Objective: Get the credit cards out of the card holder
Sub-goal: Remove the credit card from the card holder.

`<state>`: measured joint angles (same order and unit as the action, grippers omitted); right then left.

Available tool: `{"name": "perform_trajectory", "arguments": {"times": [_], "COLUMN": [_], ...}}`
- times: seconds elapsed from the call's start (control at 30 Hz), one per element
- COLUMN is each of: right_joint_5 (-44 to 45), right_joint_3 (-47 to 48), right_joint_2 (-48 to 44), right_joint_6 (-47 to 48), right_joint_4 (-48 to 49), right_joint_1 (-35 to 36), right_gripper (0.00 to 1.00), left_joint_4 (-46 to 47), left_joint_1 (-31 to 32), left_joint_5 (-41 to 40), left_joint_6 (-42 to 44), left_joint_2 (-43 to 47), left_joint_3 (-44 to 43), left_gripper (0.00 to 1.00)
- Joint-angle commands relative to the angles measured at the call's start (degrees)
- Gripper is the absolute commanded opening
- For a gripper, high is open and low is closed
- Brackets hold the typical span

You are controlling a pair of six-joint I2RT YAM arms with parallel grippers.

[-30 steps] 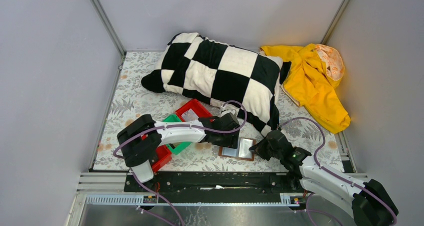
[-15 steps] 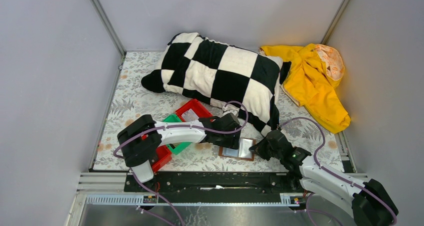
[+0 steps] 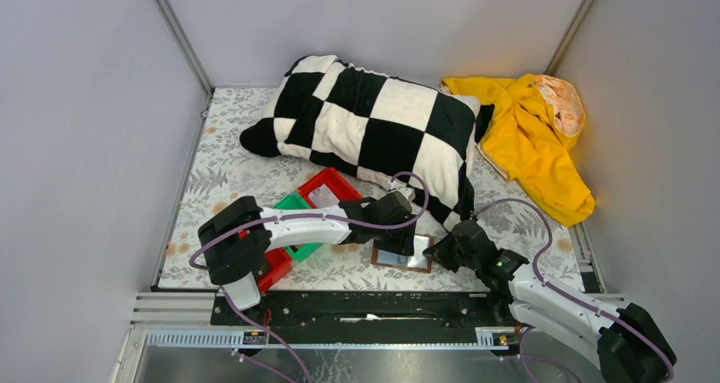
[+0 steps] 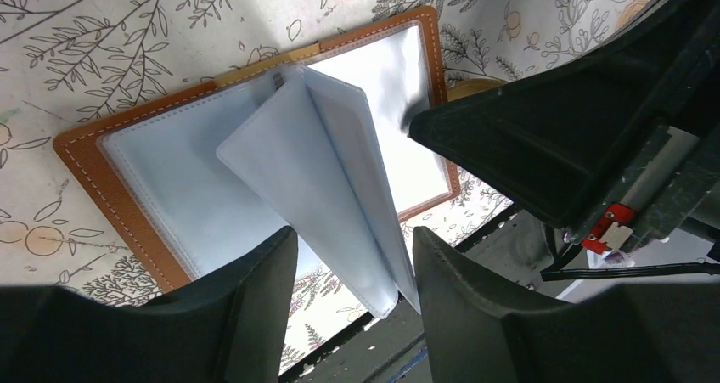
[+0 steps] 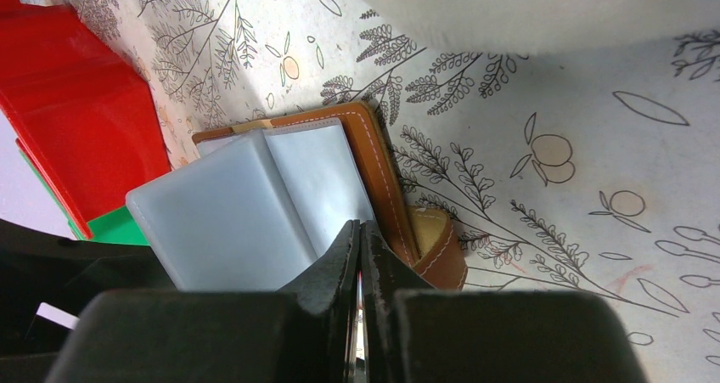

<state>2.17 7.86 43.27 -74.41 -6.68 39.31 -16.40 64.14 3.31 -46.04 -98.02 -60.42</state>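
The card holder (image 3: 419,256) lies open near the table's front edge, with a brown rim and pale grey-blue sleeves. In the left wrist view the card holder (image 4: 170,171) has one sleeve leaf (image 4: 323,179) standing up. That leaf's free corner reaches between the fingers of my left gripper (image 4: 355,273), which is open around it. My left gripper (image 3: 396,232) hovers over the holder's left half. My right gripper (image 5: 359,230) is shut, its tips resting on the card holder (image 5: 323,166) at its right inner face. From above, the right gripper (image 3: 443,253) sits at the holder's right edge. The credit cards are hidden.
A red bin (image 3: 333,184) and a green bin (image 3: 295,202) stand just left of the holder, under my left arm. A checkered pillow (image 3: 374,120) lies behind, with a yellow garment (image 3: 531,137) at the back right. The black front rail (image 3: 365,306) is close below.
My left gripper has shifted slightly right over the holder and its fingers have drawn closer together. The right arm has stayed in place.
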Motion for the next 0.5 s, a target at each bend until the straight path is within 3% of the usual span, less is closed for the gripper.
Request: {"name": "perform_trajectory", "arguments": {"times": [0.0, 0.2, 0.47], "right_joint_5": [2.22, 1.46, 4.67], "right_joint_3": [-1.57, -0.85, 4.83], "right_joint_2": [1.14, -1.45, -9.25], "right_joint_6": [2.29, 3.00, 5.44], "right_joint_4": [-8.25, -9.43, -20.04], "right_joint_1": [-0.46, -0.45, -0.46], "right_gripper": [0.05, 0.05, 0.14], "left_joint_4": [2.22, 6.57, 15.22], "left_joint_1": [0.11, 0.11, 0.55], "left_joint_5": [0.86, 6.72, 9.33], "left_joint_6": [0.27, 0.32, -3.99], "left_joint_2": [2.83, 0.28, -1.73], "left_joint_3": [-2.33, -1.72, -0.18], "left_gripper": [0.55, 0.56, 0.57]}}
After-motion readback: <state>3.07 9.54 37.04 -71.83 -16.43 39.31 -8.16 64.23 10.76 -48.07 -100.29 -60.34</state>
